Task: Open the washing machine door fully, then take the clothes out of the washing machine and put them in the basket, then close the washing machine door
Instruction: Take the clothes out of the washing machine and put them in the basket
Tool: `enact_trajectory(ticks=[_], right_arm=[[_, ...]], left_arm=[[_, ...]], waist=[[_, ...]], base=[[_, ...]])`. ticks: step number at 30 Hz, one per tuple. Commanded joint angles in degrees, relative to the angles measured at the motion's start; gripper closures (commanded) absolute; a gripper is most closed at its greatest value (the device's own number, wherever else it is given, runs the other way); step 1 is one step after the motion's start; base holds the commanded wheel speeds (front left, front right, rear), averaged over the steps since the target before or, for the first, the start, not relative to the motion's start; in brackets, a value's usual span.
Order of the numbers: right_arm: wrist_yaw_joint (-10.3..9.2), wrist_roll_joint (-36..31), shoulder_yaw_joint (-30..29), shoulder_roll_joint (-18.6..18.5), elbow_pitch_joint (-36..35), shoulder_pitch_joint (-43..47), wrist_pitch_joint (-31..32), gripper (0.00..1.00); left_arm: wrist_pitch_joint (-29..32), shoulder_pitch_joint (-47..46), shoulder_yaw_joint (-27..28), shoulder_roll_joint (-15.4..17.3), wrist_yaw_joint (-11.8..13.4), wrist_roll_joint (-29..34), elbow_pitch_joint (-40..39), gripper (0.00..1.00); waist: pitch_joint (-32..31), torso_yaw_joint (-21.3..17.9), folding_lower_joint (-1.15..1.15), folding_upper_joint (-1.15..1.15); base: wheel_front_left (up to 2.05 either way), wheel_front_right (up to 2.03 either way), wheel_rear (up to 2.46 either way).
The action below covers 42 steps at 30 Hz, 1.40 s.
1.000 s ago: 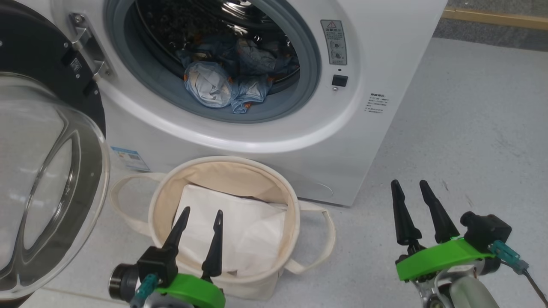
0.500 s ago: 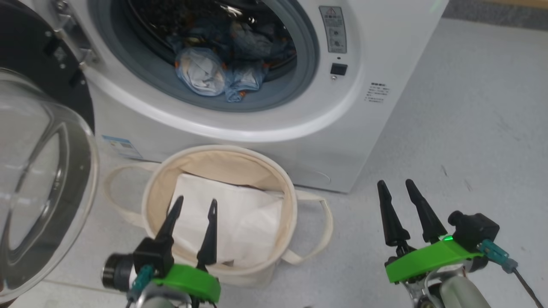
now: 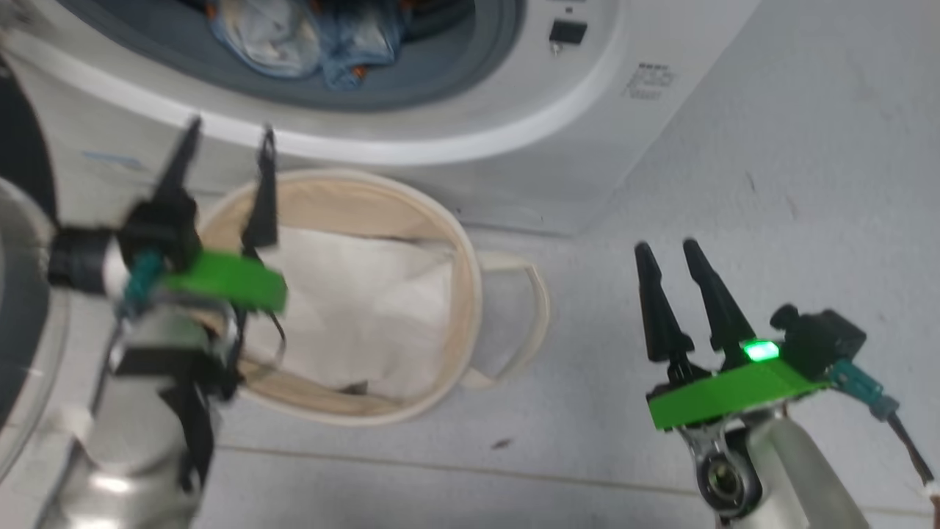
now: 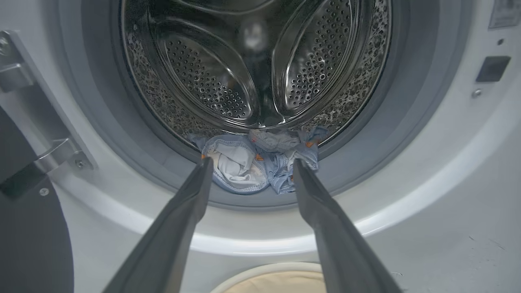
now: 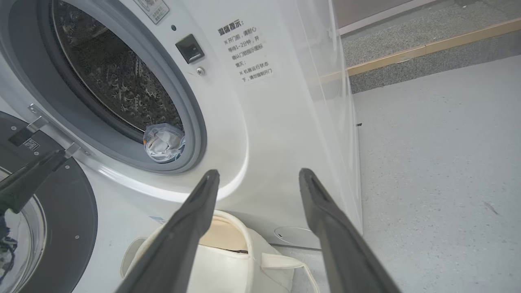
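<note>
The washing machine (image 3: 514, 132) stands with its door (image 3: 22, 242) swung wide open to the left. Light blue clothes (image 3: 308, 37) lie at the front of the drum, also as clothes (image 4: 236, 167) and clothes (image 5: 163, 142) in the wrist views. The cream basket (image 3: 448, 228) sits on the floor right before the washer. My left gripper (image 3: 231, 132) is open and empty, held above the basket's left side with its fingers pointing at the drum mouth; the left gripper (image 4: 251, 162) frames the clothes from a short distance. My right gripper (image 3: 667, 248) hangs open and empty over the floor to the right of the basket.
A flat white sheet (image 3: 352, 308) lies inside the basket. Grey floor (image 3: 771, 184) stretches to the right of the washer. A wooden strip (image 5: 427, 49) runs along the floor farther back. The door hinge (image 4: 49, 154) sits left of the drum mouth.
The head camera has tilted down, so the washer has slid up the picture. My left arm has moved forward toward the drum mouth. The right gripper has hardly moved.
</note>
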Motion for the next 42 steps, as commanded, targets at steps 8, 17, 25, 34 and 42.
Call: enact_trajectory(ticks=[8, 17, 25, 34, 42], right_arm=[[0.01, 2.38, 3.91, 0.15, -4.24, -4.78, -0.70, 0.00], [0.01, 6.05, 7.11, 0.15, -6.17, -6.70, -0.70, 0.00], [0.01, 7.81, 9.04, 0.15, -8.01, -7.98, -0.70, 0.00], [0.01, 9.07, 8.98, 0.15, -8.71, -7.91, -0.70, 0.00], [0.01, 8.63, 9.70, 0.15, -9.57, -8.34, -0.70, 0.00]], left_arm=[[3.92, -14.54, 3.48, 5.84, -0.60, 0.93, 7.02, 0.00], [9.61, -29.06, 2.81, 8.42, 0.74, 2.89, 18.42, 0.00], [12.38, -38.84, 0.72, 10.53, 3.80, 6.46, 26.46, 0.00], [14.29, -43.29, -3.62, 13.21, 6.56, 11.50, 34.41, 0.00], [14.56, -46.91, -7.18, 13.80, 9.61, 15.15, 38.40, 0.00]], waist=[[8.89, -5.14, 0.00, 0.00], [12.41, -8.72, 0.00, 0.00], [15.14, -11.81, 0.00, 0.00], [16.80, -13.89, 0.00, 0.00], [18.27, -13.90, 0.00, 0.00]], base=[[0.00, 0.00, 0.00], [0.00, 0.00, 0.00], [0.00, 0.00, 0.00], [0.00, 0.00, 0.00], [0.00, 0.00, 0.00]])
